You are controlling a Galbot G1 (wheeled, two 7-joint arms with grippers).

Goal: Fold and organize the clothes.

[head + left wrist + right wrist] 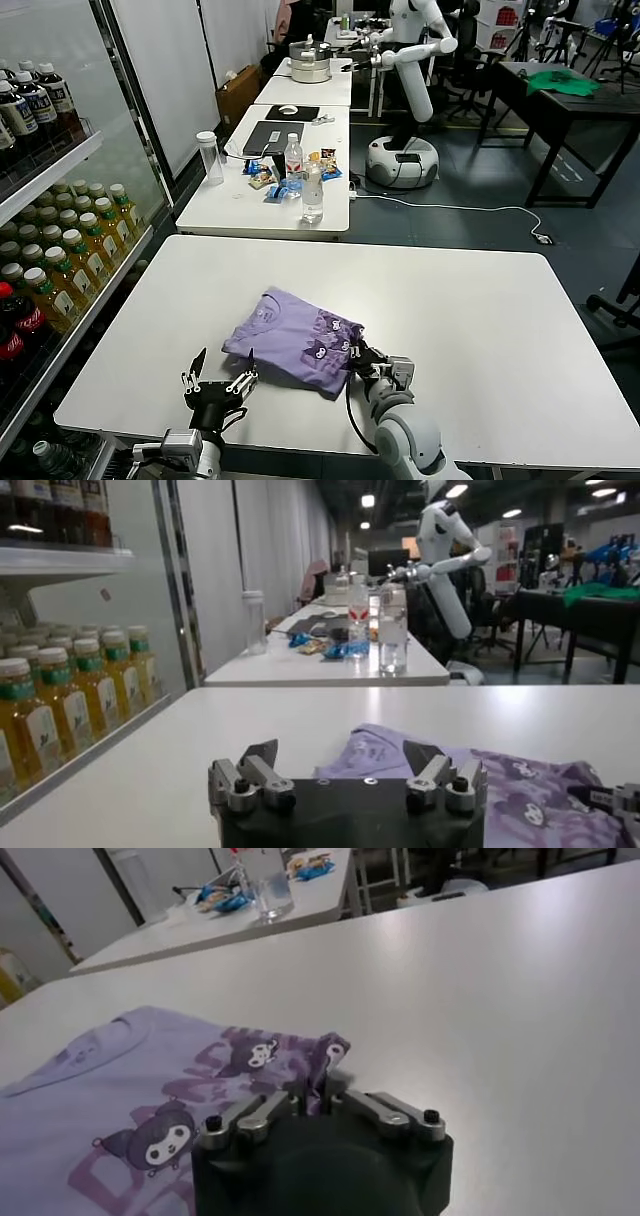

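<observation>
The lavender T-shirt (295, 335) lies folded on the white table (450, 300), its cartoon print facing up. My right gripper (358, 358) is at the shirt's right edge, near its far corner, shut on a pinch of the fabric edge; in the right wrist view the shirt (150, 1088) runs up between the closed fingers (312, 1093). My left gripper (218, 374) is open and empty, just off the shirt's near left corner. In the left wrist view its open gripper (343, 755) faces the shirt (500, 780).
A shelf of bottled drinks (60, 260) stands close along the left. Beyond the table's far edge stands another table (270, 190) with water bottles, snacks and a laptop. A white robot (405, 90) stands farther back.
</observation>
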